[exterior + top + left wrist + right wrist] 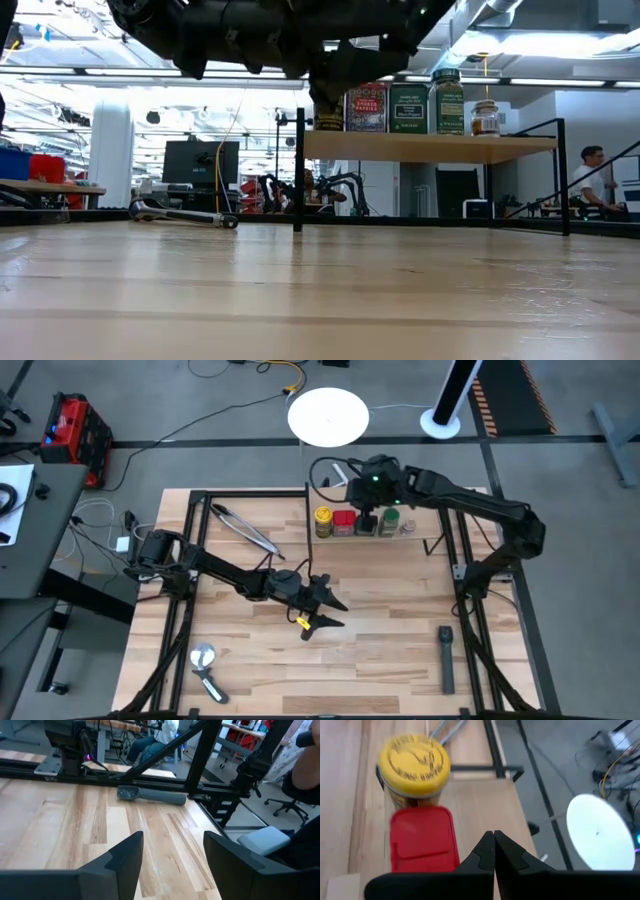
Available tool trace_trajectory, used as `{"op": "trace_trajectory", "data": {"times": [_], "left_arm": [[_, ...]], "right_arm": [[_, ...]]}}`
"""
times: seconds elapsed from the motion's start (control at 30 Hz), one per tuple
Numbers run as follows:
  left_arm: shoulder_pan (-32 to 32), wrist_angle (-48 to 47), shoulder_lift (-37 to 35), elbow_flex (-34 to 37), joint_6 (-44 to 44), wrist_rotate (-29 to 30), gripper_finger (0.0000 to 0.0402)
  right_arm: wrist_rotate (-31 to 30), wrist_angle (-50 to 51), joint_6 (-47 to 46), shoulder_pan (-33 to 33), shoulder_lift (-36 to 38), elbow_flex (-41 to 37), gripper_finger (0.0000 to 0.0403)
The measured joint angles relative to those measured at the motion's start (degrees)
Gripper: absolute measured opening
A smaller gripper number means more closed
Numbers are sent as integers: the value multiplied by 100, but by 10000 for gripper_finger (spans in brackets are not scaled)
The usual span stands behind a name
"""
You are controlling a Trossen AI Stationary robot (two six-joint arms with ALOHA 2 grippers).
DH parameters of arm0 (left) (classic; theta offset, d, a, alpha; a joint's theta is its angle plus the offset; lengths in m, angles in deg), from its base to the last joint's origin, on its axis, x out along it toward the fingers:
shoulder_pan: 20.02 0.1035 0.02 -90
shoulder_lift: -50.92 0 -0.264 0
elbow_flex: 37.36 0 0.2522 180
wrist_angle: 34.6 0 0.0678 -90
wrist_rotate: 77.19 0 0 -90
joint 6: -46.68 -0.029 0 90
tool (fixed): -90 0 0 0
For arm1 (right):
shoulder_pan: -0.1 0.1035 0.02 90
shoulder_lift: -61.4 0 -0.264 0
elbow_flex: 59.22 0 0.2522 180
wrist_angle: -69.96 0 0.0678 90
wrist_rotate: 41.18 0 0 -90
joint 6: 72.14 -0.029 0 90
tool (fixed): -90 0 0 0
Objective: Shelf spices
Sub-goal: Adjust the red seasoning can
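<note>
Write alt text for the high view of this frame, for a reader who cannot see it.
Five spices stand in a row on the shelf at the table's far side, with the right gripper above them. The left gripper, jaws open and empty, sits mid-table; metal tongs lie to the shelf's left.

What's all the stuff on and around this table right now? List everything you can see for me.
Shelf: one, light wood with black uprights, far side of the table.
Spices: five in a row on the shelf: yellow jar, red tin, dark tin, green-lidded jar, small clear jar.
Tongs: one pair, metal, on the table left of the shelf.
Bar-shaped tool: one, black, near right edge.
Round-headed metal tool: one, silver, near left corner.
White disc: one, on the floor beyond the table.
People: at least two, one seated in the room behind, another close by the table's near side.
Left gripper: open, empty, over mid-table.
Right gripper: shut, empty, above the spices.
</note>
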Motion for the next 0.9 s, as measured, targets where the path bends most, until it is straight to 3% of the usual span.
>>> {"op": "trace_trajectory", "data": {"times": [0.33,0.9], "left_arm": [[2,-200,-15,2,-14,3,201],[2,-283,-15,2,-26,6,201]], "right_arm": [[-23,582,-9,-142,-240,125,4],[-19,702,-116,-2,-234,125,4]]}}
